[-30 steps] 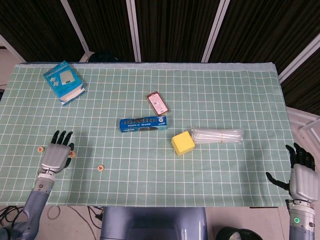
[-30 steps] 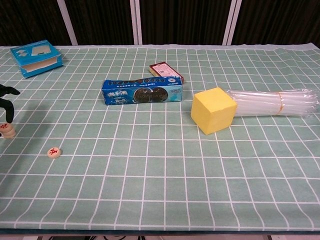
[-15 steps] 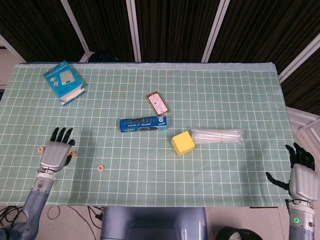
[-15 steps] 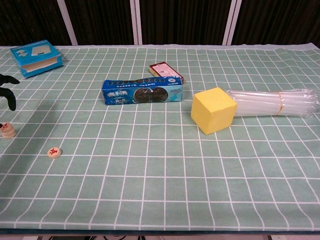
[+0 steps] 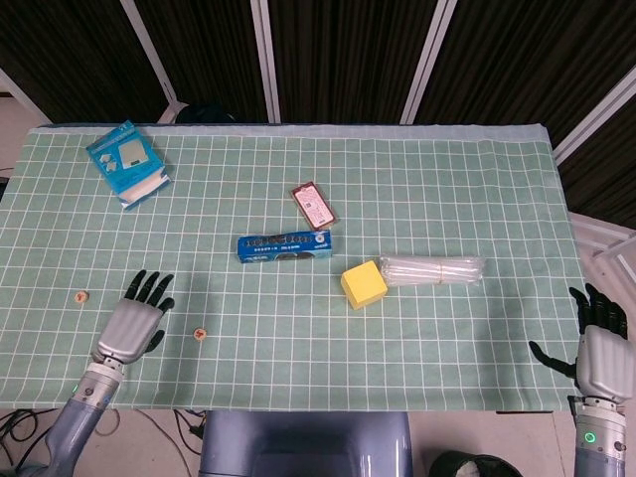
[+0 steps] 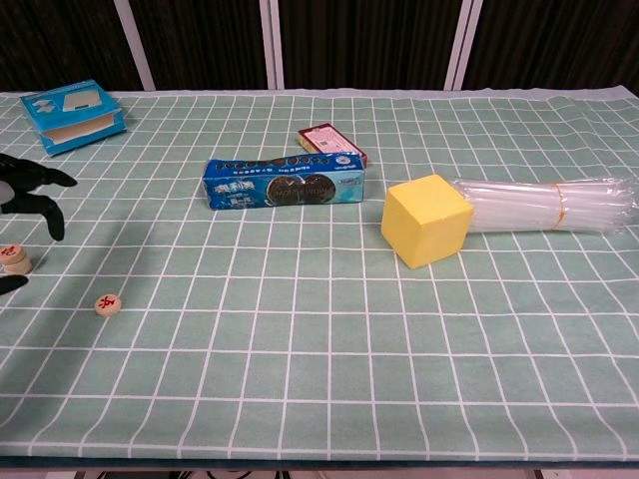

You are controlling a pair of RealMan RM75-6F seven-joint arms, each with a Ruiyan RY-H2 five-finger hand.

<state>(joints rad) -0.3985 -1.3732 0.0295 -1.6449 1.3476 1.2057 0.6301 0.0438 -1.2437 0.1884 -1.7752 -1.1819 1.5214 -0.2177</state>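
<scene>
Where the left hand hangs: over the near-left corner of the table (image 5: 477,179), at about 8 o'clock from the table's middle; the left hand (image 5: 134,320) has its fingers (image 6: 40,180) spread and holds nothing.
Discs: four small round game pieces lie about it, two of them stacked. The lone disc (image 5: 200,335) sits at 3 o'clock of the hand, near but apart. The outer disc (image 5: 79,295) sits at 10 o'clock. The covered stack of two shows only in the chest view, just under the fingertips, not touched as far as I can tell.
Right hand: the right hand (image 5: 599,348) is off the table's right edge at 4 o'clock, fingers apart, empty.
Step in hand: by my reading, a reach among the discs, with no grasp made yet.
Next move calls for: a low, fine pinch, since the discs are flat and lie low on the cloth; the fingertips would need to settle on either side of one disc.
Edges: the near edge runs close behind the wrist, and the left edge is not far off at 9 o'clock.
Open room: bare cloth stretches toward 1 o'clock up to the cookie pack (image 5: 283,244). The yellow block (image 5: 364,284), straw bundle (image 5: 432,269), red packet (image 5: 313,204) and blue box (image 5: 127,162) are all well apart.
</scene>
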